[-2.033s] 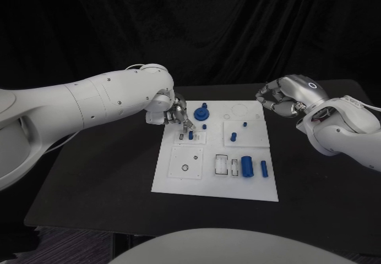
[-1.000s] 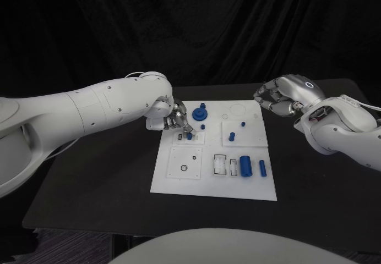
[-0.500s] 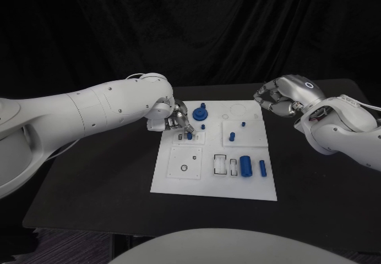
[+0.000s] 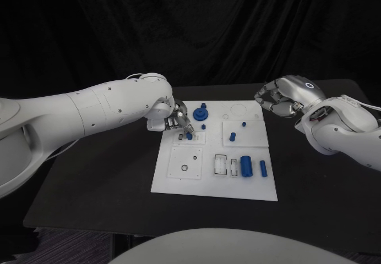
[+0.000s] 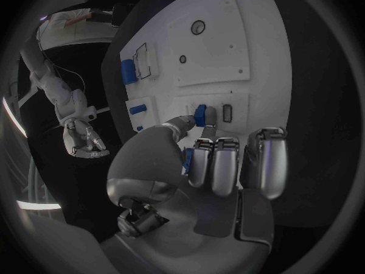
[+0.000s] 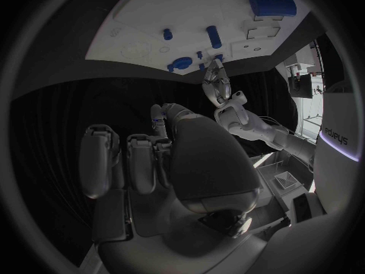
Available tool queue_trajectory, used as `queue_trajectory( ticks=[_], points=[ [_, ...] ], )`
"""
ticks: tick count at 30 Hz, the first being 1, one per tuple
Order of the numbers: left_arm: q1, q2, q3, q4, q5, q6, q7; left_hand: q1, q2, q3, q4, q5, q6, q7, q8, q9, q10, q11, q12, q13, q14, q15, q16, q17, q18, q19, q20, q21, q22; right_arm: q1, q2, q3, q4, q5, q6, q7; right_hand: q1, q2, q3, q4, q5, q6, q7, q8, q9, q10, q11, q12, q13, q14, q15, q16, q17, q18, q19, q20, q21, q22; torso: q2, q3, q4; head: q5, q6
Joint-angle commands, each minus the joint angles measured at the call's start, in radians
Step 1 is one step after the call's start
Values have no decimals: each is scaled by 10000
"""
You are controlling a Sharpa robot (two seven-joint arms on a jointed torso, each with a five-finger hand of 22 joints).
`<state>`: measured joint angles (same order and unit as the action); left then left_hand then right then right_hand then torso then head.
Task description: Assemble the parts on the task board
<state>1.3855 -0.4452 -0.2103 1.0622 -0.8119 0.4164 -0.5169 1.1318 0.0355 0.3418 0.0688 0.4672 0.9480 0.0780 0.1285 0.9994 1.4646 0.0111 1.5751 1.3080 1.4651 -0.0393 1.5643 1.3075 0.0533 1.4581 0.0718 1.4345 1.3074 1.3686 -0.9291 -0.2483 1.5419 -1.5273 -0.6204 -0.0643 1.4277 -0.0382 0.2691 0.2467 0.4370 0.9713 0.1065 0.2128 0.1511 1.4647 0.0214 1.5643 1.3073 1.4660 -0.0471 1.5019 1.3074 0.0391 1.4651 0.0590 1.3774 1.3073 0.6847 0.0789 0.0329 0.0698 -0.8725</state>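
Observation:
The white task board (image 4: 199, 181) lies mid-table. My left hand (image 4: 169, 117) hovers over its far left corner with its fingers curled in. In the left wrist view its thumb tip touches a small blue part (image 5: 200, 114) standing on the board (image 5: 221, 49) beside a narrow slot; the same part (image 4: 189, 135) sits just below the hand in the head view. A blue round part (image 4: 200, 114) stands right of the hand. My right hand (image 4: 278, 100) hangs above the board's far right corner, fingers curled (image 6: 129, 158), with nothing seen in it.
Short blue pegs (image 4: 234, 136) stand in the board's right middle. A thick blue cylinder (image 4: 247, 166) and a thinner one (image 4: 262, 168) lie near its right edge, beside clear rectangular pieces (image 4: 221, 164). Black table surrounds the board.
Since two seconds ago my left hand has edged slightly left and its arm has swung a little; in the last half second nothing has moved. The right hand has stayed put.

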Motion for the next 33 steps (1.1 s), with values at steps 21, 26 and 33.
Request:
queue_trajectory(
  ticks=[21,26,33],
  points=[
    [-60,-1039,-17,1242,10,-1819,940,-381,-178,947,-830,-302,265,-124,415,365,1062,-135,-43,2628,1057,-81,65,2632,-66,-141,-50,-267,1965,-18,-49,7,-23,-58,269,-334,61,-27,60,-8,5,50,37,-46,-13,894,76,-72,2450,863,60,-84,1955,89,241,77,-65,1985,-10,6,-11,57,-1],
    [-58,-1618,-17,2097,10,-2983,1025,-424,-197,1073,-940,-235,338,-161,524,454,1062,-168,-43,2628,1057,-108,65,2632,-59,-162,-74,-303,1963,-19,-88,7,-26,-58,274,-332,59,-26,63,-9,4,52,37,-46,-13,886,76,-78,2443,859,60,-103,1939,97,228,77,-98,1974,-7,5,-5,13,-1],
    [-59,-2379,-19,3230,10,-4741,1195,-484,-267,1465,-1134,-109,285,-178,740,695,1062,-193,-43,2628,1057,-143,65,2632,-14,-287,-114,-492,1914,-27,-110,6,-22,-58,236,-264,62,-21,70,-12,4,57,35,-43,-12,881,75,-82,2437,859,59,-105,1937,95,230,76,-93,1976,13,7,-5,-23,-1]
  ],
)
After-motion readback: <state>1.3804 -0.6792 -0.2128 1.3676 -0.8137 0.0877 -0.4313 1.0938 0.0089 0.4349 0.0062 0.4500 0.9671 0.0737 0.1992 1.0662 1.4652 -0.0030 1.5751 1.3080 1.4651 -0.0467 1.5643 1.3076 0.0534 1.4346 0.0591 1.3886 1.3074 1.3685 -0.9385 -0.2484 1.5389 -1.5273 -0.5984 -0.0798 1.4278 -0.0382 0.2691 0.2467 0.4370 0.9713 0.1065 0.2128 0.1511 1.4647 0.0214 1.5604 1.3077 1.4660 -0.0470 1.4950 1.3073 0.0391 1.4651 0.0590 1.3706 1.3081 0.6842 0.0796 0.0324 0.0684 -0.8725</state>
